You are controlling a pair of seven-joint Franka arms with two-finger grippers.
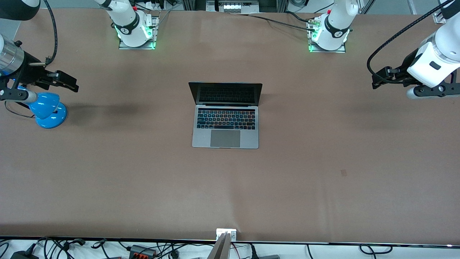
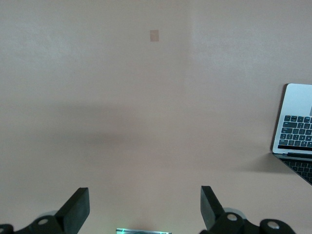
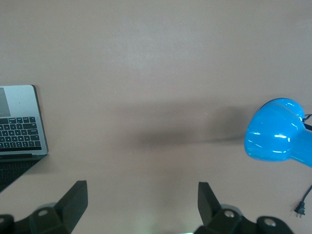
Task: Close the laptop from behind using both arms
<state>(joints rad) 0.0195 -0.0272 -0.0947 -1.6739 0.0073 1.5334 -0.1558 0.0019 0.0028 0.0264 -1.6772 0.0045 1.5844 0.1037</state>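
Surface: brown matte table (image 1: pixel 143 180) spanning nearly the whole front view, with faint creases and soft shadows; a small darker patch (image 1: pixel 344 172) lies toward the left arm's end, nearer the front camera than the laptop.
Laptop: silver-grey laptop (image 1: pixel 225 124) at mid-table, lid up, dark screen facing the front camera, black keyboard and grey trackpad showing; its corner also shows in both wrist views.
Left gripper: left gripper (image 1: pixel 381 77) hangs over bare table at the left arm's end, well apart from the laptop, fingers (image 2: pixel 75 210) spread wide with nothing between them.
Right gripper: right gripper (image 1: pixel 66 82) hangs over the right arm's end, high above bare table between the laptop and the lamp, fingers (image 3: pixel 73 202) likewise spread and holding nothing.
Lamp: blue desk lamp (image 1: pixel 46 109) on the table at the right arm's end.
Bases: two arm bases (image 1: pixel 134 30) bolted along the table edge farthest from the front camera, green lights glowing.
Room: cables and power strips (image 1: pixel 140 250) along the white strip at the table's nearest edge.
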